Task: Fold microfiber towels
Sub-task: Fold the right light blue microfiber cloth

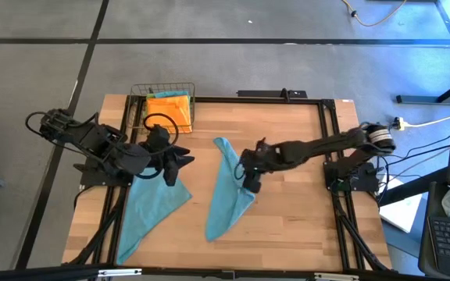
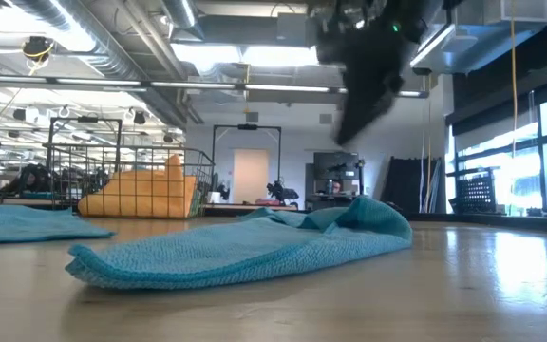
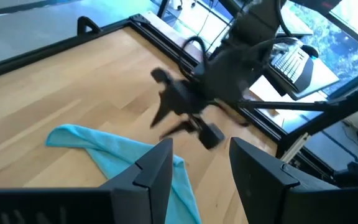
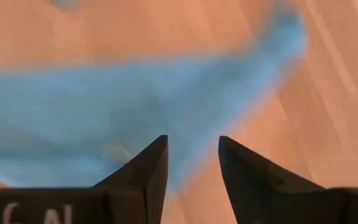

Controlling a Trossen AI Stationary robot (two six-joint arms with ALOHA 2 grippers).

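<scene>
So the right gripper (image 1: 250, 181) is hanging just above the middle teal towel (image 1: 229, 191) — in its wrist view the two fingers (image 4: 146, 174) stand a little apart with nothing pinched between them, and the blue cloth fills the space right under the tips. From table level you can see the gripper (image 2: 354, 114) is clear of the fabric, not touching. That towel is a long rumpled strip running from near the table's centre toward the front edge, bunched up at the far end.

The left gripper (image 1: 172, 173) sits over the far end of a second teal towel (image 1: 151, 207), which lies flat on the left side of the table. Its fingers (image 3: 157, 171) are parted too and empty, pointing across toward the middle towel and the other arm.

At the back left there's a wire basket (image 1: 162, 109) with an orange towel (image 1: 168, 107) in it.

The table (image 1: 287, 211) is light wood planks with a black frame around it. Beyond it — an open workshop-type room with exposed ceiling pipes, strip lights and big windows on one side.
</scene>
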